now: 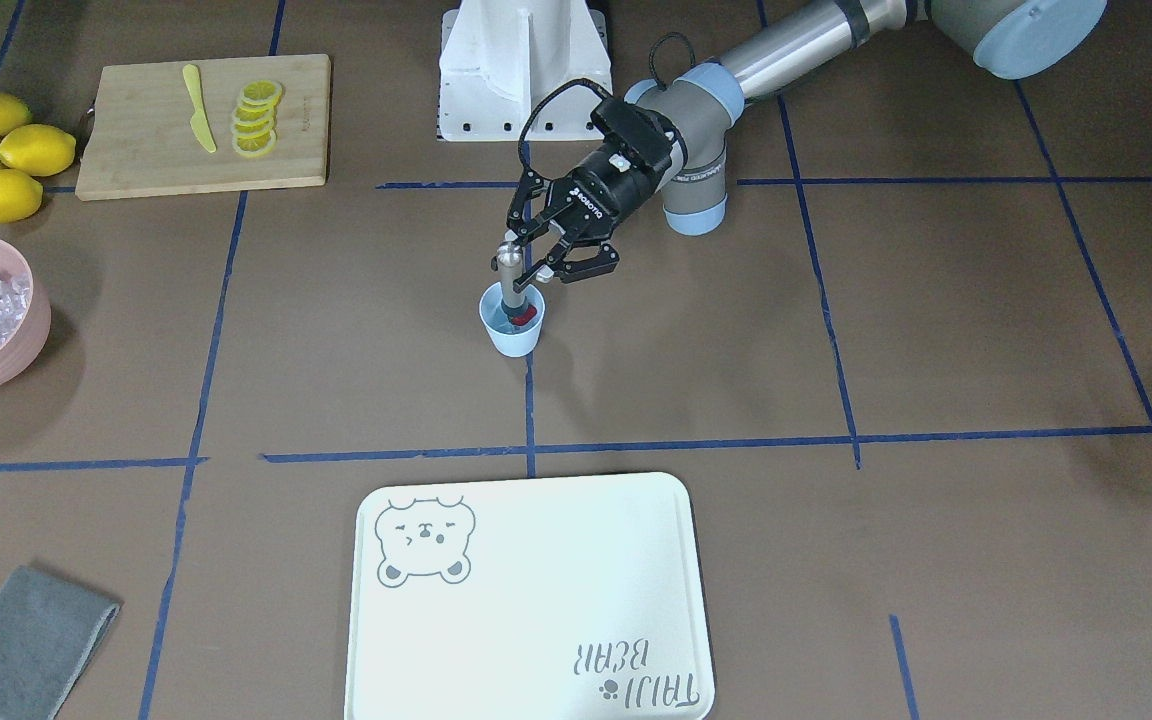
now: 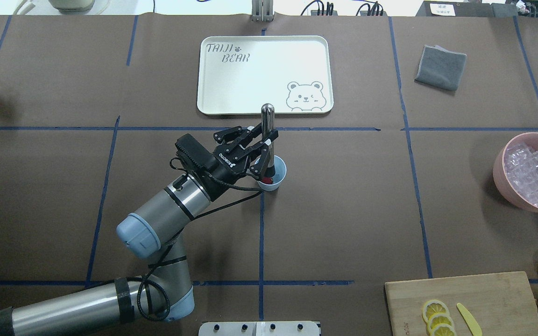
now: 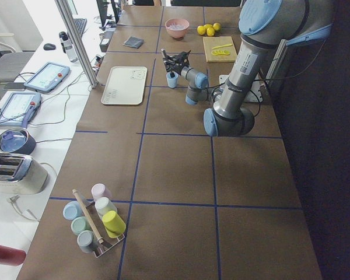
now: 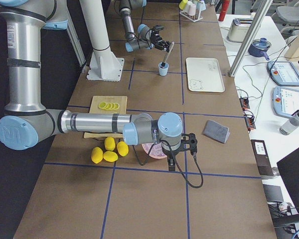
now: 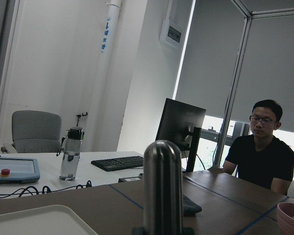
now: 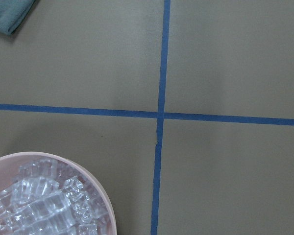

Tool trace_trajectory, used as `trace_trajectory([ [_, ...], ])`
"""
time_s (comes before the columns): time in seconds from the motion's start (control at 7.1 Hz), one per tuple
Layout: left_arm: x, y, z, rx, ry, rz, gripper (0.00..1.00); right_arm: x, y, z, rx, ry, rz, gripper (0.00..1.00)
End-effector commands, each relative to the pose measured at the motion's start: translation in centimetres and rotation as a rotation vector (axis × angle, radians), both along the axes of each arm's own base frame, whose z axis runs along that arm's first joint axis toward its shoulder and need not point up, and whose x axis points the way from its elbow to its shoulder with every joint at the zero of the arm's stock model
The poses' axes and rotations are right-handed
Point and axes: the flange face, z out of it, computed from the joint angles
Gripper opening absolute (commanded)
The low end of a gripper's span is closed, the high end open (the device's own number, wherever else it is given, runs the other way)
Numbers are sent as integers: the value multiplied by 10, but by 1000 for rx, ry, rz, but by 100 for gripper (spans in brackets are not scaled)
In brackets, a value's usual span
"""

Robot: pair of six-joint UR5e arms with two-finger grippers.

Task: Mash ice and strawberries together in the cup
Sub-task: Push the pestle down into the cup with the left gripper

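In the cup [image 1: 512, 340], held the metal muddler [image 1: 509, 272] upright with the left gripper [image 1: 528, 262] closed on its shaft; needed straight-down presses onto the strawberry [image 1: 527, 315], clear of the rim.

Your left arm [image 2: 182, 203] shows silver tubes, pale-blue joint caps and a looping black cable [image 2: 231, 198] behind the black gripper [image 1: 544, 262], lettered ROBOTIQ in white.

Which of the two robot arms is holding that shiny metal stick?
The robot's left arm: its tool is shut on the shiny metal stick, which stands in the small pale-blue plastic cup. The right arm hangs by the pink bowl.
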Motion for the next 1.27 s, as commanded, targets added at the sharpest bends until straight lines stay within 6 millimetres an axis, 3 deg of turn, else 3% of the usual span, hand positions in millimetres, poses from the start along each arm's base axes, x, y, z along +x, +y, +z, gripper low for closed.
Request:
trace_trajectory([
  [0.0,8,0,4,-8,-13,0,0,0,0,3,-4,3,0,99],
  [0.56,18,6,12,-22,-28,3,0,0,0,4,-6,3,-1,99],
  [1.13,22,12,8,-27,-22,5,0,0,0,4,-7,1,0,99],
])
